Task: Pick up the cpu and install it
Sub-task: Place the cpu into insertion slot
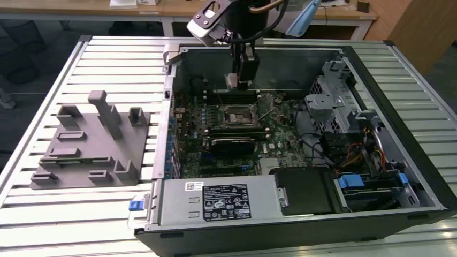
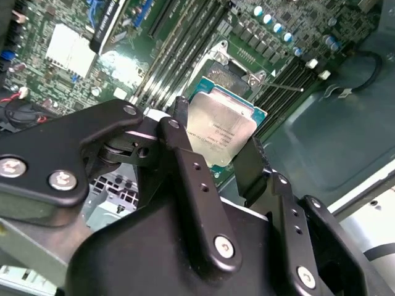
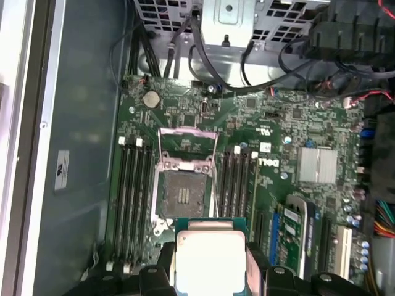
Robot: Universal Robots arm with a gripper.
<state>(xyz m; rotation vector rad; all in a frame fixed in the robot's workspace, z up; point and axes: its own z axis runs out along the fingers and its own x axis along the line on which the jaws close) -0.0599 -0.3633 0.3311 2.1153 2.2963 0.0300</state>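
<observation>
Cpu [image 3: 210, 264], lid print unreadable, clamped by edges in gripper [image 2: 217, 131] above mobo [image 3: 278, 126] near open socket [image 3: 184, 192].

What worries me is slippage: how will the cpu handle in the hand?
Likely stiff: the cpu is a flat, metal-topped square. Probably slippery, since the hand pinches its smooth lid only at the edges. Probably light, being small.
</observation>
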